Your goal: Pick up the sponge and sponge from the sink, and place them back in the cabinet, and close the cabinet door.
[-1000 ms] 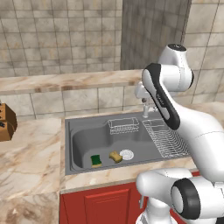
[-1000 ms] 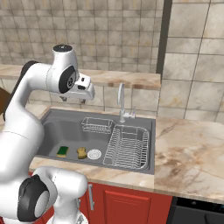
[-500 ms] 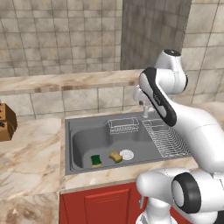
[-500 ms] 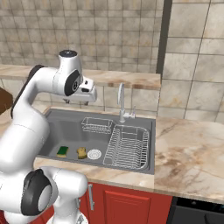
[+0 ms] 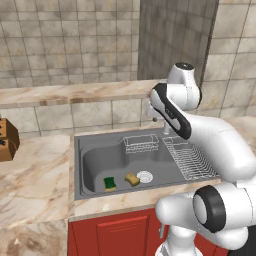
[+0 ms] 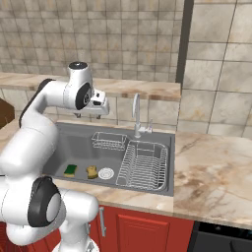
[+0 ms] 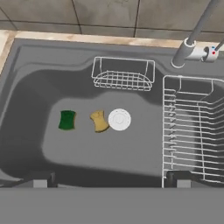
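Observation:
Two sponges lie on the floor of the grey sink (image 7: 87, 151), just left of the round white drain (image 7: 119, 119). One is the green sponge (image 5: 110, 183) (image 6: 70, 170) (image 7: 67, 120), the other the tan sponge (image 5: 132, 179) (image 6: 92, 172) (image 7: 99, 120) beside it. High above the basin hangs my gripper (image 6: 93, 115) (image 7: 109, 181), pointing down, open and holding nothing. Its fingertips (image 7: 41, 179) stand wide apart, well clear of both sponges. The cabinet and the cabinet door are out of view.
A wire rack (image 7: 123, 74) hangs on the sink's back wall. The draining rack (image 6: 145, 165) takes up the right half. The faucet (image 6: 135, 115) rises behind it. A brown box (image 5: 6, 140) stands on the left counter, and a red floor unit (image 5: 115, 235) sits below.
The arm's upper part has swung a little toward the sink's middle, and the jaws are still wide open. Both sponges lie where they were.

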### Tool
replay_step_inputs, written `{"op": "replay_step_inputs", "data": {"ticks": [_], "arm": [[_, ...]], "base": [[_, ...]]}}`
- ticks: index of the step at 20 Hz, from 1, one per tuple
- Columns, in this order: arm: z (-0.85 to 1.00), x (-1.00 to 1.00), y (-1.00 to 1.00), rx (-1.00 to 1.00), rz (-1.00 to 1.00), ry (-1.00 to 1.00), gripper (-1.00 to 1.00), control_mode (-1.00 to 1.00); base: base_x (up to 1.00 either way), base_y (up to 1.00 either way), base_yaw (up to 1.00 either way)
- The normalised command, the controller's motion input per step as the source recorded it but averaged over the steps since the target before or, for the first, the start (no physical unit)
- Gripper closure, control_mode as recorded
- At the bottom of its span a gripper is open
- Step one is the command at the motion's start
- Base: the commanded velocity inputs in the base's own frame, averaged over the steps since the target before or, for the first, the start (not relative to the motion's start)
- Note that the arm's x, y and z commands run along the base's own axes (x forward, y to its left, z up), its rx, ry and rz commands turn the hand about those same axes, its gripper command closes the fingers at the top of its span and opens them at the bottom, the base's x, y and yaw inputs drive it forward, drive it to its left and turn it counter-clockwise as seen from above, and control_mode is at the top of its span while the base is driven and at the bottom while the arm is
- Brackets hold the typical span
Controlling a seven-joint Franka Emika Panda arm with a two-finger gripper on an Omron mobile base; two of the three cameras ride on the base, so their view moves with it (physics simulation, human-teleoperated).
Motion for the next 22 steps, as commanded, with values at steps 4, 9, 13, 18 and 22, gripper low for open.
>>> {"op": "replay_step_inputs", "data": {"ticks": [4, 9, 13, 18, 22], "arm": [[-0.21, 0.26, 0.28, -0.08, 0.0, 0.0, -1.0, -1.0], [-0.14, 0.21, 0.11, -0.01, 0.0, 0.03, -1.0, -1.0], [-0.15, 0.04, 0.0, 0.0, 0.03, 0.03, -1.0, -1.0], [-0.18, 0.0, 0.01, 0.0, 0.04, 0.09, -1.0, -1.0], [-0.31, 0.0, 0.09, 0.0, 0.06, 0.16, -1.0, -1.0]], "base": [[0.0, 0.0, 0.0], [0.0, 0.0, 0.0], [0.0, 0.0, 0.0], [0.0, 0.0, 0.0], [0.0, 0.0, 0.0]]}}
